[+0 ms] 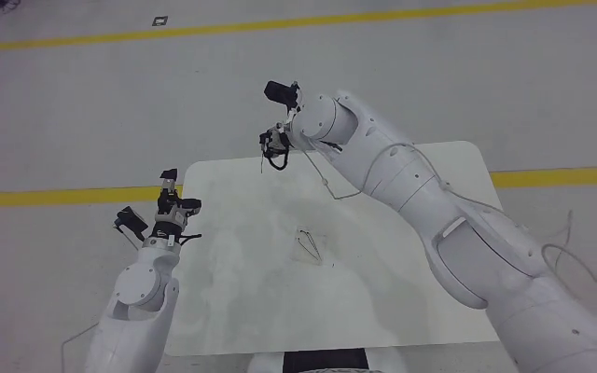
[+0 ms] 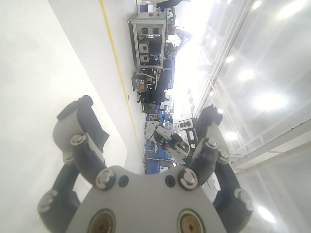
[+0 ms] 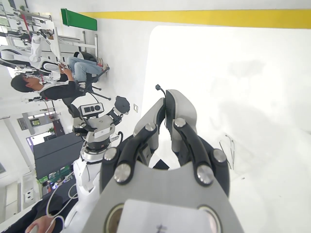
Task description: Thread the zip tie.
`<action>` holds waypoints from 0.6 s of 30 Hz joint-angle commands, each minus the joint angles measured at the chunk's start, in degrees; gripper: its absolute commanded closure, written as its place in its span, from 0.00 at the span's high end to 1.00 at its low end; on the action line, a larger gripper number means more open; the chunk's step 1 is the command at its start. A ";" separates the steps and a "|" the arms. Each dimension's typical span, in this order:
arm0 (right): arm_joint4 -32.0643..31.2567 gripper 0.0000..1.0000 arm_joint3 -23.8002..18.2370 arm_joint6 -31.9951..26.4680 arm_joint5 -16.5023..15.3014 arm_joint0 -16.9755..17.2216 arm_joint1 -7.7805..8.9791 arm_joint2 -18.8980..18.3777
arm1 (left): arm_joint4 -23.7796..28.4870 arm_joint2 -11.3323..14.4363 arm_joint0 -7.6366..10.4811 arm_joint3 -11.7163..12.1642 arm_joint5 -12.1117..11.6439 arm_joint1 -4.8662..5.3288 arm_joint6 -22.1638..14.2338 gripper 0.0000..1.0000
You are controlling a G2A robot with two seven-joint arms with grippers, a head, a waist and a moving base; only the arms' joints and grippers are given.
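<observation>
arms (image 1: 410, 182): glossy white shells, thin grey cable (image 1: 333, 195) | fingers (image 3: 185, 109): silver, black ribbed pads (image 3: 170, 109) | links (image 3: 192, 141): black, silver screws (image 3: 205, 174)

No print is legible; the white label (image 3: 160, 217) behind the right tool (image 3: 166, 99) is cut off and unreadable.

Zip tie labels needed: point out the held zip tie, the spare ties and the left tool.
held zip tie (image 3: 158, 87), right wrist view, its head.
spare ties (image 1: 308, 245), top view, their middle.
left tool (image 2: 147, 106), left wrist view, midway between fingertips.
</observation>
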State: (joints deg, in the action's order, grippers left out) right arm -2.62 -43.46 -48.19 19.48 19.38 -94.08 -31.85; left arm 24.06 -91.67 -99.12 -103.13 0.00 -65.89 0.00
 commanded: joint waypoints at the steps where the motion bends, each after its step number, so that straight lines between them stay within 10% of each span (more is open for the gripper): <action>1: -0.01 0.00 -0.01 -0.01 0.00 0.00 0.01 0.00 | 0.00 0.00 0.00 0.00 0.00 0.00 0.00 1.00; 5: 0.04 0.00 -0.09 0.63 -0.17 0.46 0.03 -0.14 | -1.43 0.23 0.33 -0.11 -0.64 0.01 -0.34 1.00; 8: 0.44 0.00 0.22 1.34 0.00 1.03 0.11 -1.27 | -11.06 1.05 0.46 0.11 -6.13 0.23 -1.30 1.00; 14: 2.52 0.00 3.00 0.60 0.00 0.40 -0.64 -2.84 | -36.76 2.70 0.75 2.86 -19.36 0.66 2.30 1.00; 18: 4.61 0.00 6.87 -1.46 0.00 -0.69 -1.83 -2.93 | -55.50 4.58 1.19 2.34 -19.48 1.26 7.75 1.00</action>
State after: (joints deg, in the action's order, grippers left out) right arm 1.50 -37.63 -49.01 19.48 18.95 -95.60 -34.86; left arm -24.34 -87.77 -98.01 -100.70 -19.81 -64.84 5.94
